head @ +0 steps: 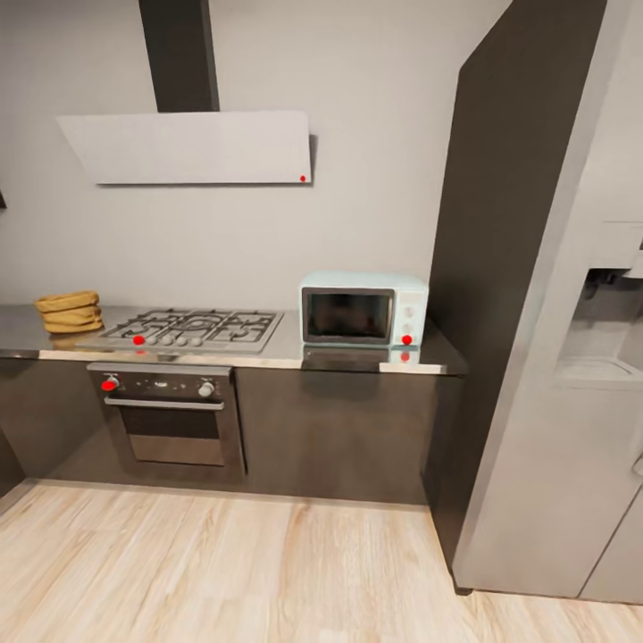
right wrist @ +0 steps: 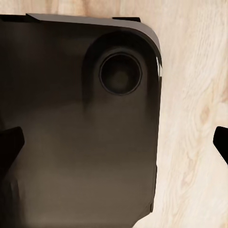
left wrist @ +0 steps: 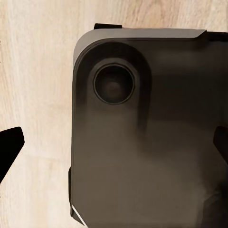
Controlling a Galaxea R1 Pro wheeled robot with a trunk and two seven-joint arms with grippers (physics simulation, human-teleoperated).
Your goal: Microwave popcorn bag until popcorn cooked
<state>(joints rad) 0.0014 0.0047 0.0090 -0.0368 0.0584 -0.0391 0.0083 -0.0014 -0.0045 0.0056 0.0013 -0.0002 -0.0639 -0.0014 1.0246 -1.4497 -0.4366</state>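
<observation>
The popcorn bag (head: 70, 313), a squat tan-yellow sack with rolled folds, sits on the grey countertop (head: 295, 354) at the far left, beside the hob. At the worktop's right end stands the pale blue microwave (head: 362, 310), its dark glass door closed and a red dot on its white panel. No popcorn is visible. My left gripper (left wrist: 114, 147) hangs open over my own dark base and the wooden floor, nothing between its fingertips (left wrist: 9, 149). My right gripper (right wrist: 116, 145) is likewise open and empty, its fingertips (right wrist: 11, 142) wide apart above the base.
A gas hob (head: 192, 328) lies between bag and microwave, with a built-in dark oven (head: 170, 415) below and a white hood (head: 192, 147) above. A tall dark panel (head: 500, 223) and a grey fridge (head: 572, 375) stand at the right. Light wooden floor (head: 223, 572) lies before the cabinets.
</observation>
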